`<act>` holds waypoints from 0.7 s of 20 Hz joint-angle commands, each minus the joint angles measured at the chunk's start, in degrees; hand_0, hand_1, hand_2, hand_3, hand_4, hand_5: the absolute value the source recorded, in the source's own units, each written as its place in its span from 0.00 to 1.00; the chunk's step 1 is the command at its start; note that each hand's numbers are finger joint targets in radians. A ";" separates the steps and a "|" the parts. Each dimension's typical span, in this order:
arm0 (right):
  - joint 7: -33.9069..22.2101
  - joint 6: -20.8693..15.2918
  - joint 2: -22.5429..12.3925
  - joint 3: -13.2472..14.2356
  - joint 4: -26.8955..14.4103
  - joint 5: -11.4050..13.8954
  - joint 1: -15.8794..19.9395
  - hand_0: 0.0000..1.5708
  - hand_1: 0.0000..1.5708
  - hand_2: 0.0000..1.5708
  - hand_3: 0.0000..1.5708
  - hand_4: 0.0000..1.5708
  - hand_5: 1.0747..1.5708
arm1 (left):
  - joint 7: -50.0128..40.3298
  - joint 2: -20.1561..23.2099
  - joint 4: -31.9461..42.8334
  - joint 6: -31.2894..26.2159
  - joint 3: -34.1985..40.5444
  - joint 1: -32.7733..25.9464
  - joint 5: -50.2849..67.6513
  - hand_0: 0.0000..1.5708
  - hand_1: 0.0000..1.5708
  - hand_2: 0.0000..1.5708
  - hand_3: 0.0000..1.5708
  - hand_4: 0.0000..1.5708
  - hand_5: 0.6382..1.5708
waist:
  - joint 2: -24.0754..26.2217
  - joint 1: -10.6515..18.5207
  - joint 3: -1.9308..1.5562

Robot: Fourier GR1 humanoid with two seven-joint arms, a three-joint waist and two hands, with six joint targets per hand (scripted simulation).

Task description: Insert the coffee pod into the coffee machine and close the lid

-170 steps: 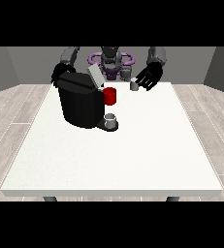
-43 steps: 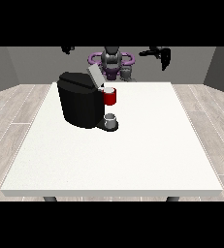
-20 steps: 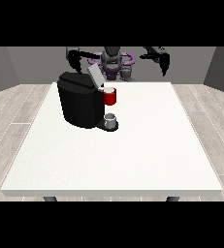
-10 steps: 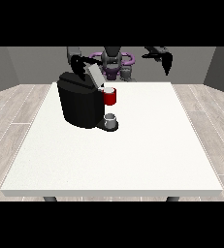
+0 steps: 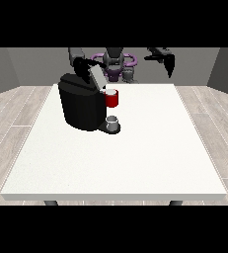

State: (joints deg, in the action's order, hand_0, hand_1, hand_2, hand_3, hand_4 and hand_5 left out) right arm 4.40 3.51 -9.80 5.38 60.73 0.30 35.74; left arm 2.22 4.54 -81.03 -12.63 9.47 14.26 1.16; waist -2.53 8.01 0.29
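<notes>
The black coffee machine (image 5: 82, 106) stands on the left part of the white table (image 5: 150, 148). Its grey lid (image 5: 96, 77) is raised and tilted. On its front are a red pod holder (image 5: 112, 98) and, below that, a small grey cup (image 5: 113, 122) on the drip base. The hand at the view's left (image 5: 83, 66) is at the upper back of the lid, fingers stretched toward it. The hand at the view's right (image 5: 168, 61) hangs raised above the table's far right edge, fingers relaxed and holding nothing. I cannot make out a coffee pod.
The robot's torso with a purple ring (image 5: 116, 64) is behind the table's far edge. Wooden floor surrounds the table.
The hand at the view's left has come down from the air to the back of the raised lid. The hand at the view's right has stayed raised. The lid remains up.
</notes>
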 commanded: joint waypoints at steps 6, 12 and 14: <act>2.19 -0.14 1.16 -1.06 -2.40 1.67 3.28 0.00 0.00 0.00 0.00 0.00 1.00 | 4.12 1.93 2.77 -0.95 1.00 -0.50 0.95 0.00 0.00 0.00 0.00 0.00 1.00 | -3.60 -0.46 -0.29; -1.01 -0.96 1.52 -2.20 -3.22 3.17 7.70 0.00 0.00 0.00 0.00 0.14 1.00 | 5.05 -1.11 2.40 2.28 -1.70 -0.79 -1.32 0.00 0.00 0.00 0.00 0.02 1.00 | -3.34 0.87 -0.29; -1.90 -0.68 0.94 -2.53 -2.42 3.48 8.19 0.00 0.00 0.00 0.00 0.00 1.00 | 4.72 1.05 2.70 1.08 -0.35 -1.10 -0.54 0.00 0.00 0.00 0.00 0.09 1.00 | -2.40 1.40 -0.28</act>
State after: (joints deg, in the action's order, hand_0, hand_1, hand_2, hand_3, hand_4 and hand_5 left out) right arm 1.92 2.14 -8.78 4.76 59.22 1.71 41.71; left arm 5.33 6.17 -78.39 -12.12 10.08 14.79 1.71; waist -4.59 7.75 -0.16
